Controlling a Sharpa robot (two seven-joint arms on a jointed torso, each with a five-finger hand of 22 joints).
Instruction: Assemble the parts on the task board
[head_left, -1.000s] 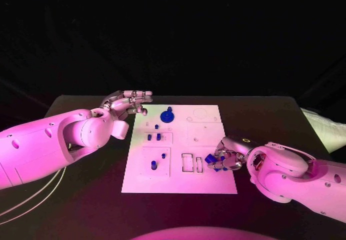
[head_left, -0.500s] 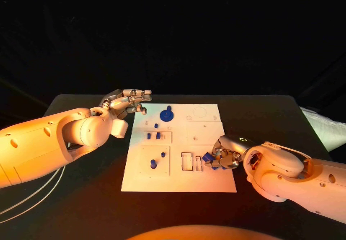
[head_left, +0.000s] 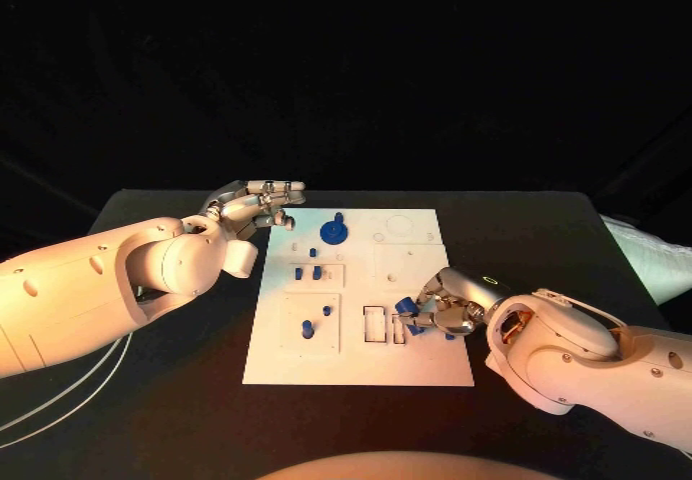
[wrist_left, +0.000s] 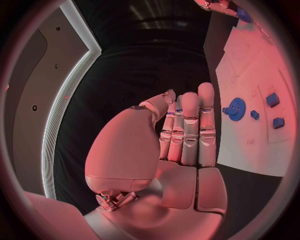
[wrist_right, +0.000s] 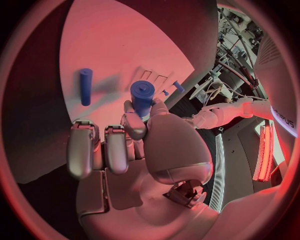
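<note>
The white task board (head_left: 361, 365) lies flat at the middle of the black desk (head_left: 534, 225), its long sides running away from the robot. Nearest the viewer, the right robot hand (head_left: 444, 312) rests over the board's right edge, beside the two narrow rectangular slots (head_left: 384, 326) cut in the board's near half. In the right wrist view this robot hand (wrist_right: 128, 145) pinches a blue cylindrical part (wrist_right: 142, 96) between thumb and a finger, the remaining fingers curled alongside; a second, slimmer blue peg (wrist_right: 85, 86) lies loose on the board (wrist_right: 119, 45) just beyond the fingers. In the head view, small blue pieces (head_left: 413, 312) show at the fingertips of the same robot hand. To the left, in a square recess of the near half, a blue part (head_left: 307, 328) lies with a smaller one (head_left: 327, 311) just beyond it. Farther on, two short blue pegs (head_left: 307, 272) stand side by side in a smaller recess. Near the far edge sits a blue gear (head_left: 335, 233). Beside the far-left corner of the board, the left robot hand (head_left: 260, 207) hovers above the desk, holding nothing; the left wrist view shows its fingers (wrist_left: 189, 127) extended straight and pressed close together, with the gear (wrist_left: 235, 108) and two blue blocks (wrist_left: 274, 110) on the board beyond them.
</note>
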